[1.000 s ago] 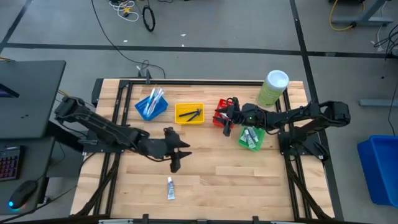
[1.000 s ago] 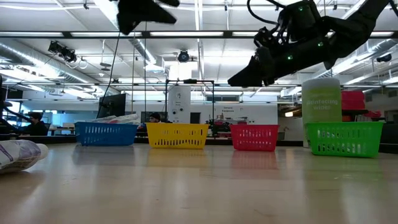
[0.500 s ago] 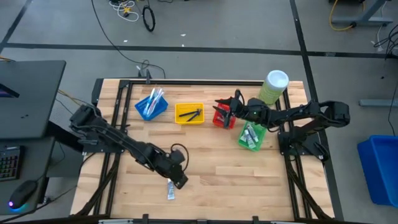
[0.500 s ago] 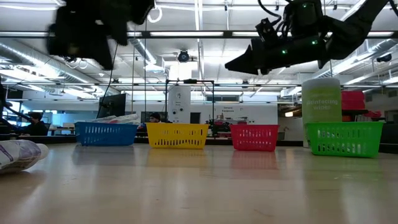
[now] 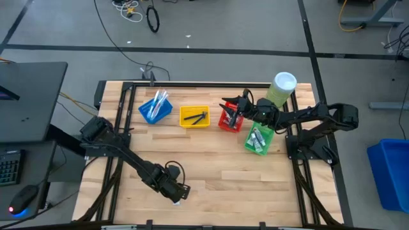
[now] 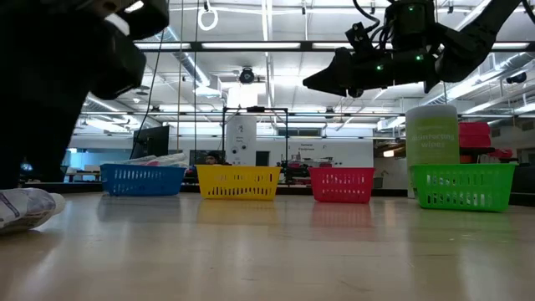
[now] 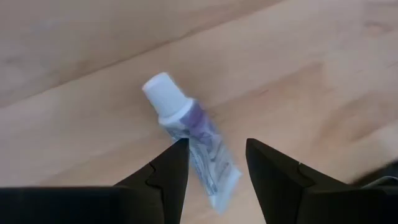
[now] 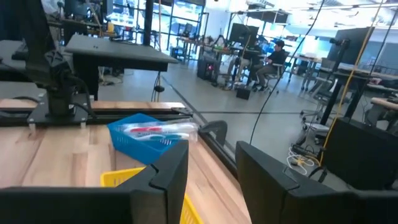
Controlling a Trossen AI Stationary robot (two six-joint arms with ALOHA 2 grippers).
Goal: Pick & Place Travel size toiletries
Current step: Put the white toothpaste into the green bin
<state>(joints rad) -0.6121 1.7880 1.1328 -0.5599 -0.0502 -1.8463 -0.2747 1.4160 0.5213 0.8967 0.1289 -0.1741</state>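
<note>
Left gripper (image 7: 214, 165) is low over the table's near edge, fingers parted, straddling a white-capped tube (image 7: 189, 146) lying flat on the wood. High view hides the tube under the arm. Right gripper (image 5: 229, 105) hovers over the red bin (image 5: 230, 120), fingers parted with nothing between them.

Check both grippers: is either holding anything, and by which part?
Nothing is held. The left gripper is open, its fingers straddling the tail end of the small white tube lying on the table. The right gripper, open and empty, is above the red bin.
</note>
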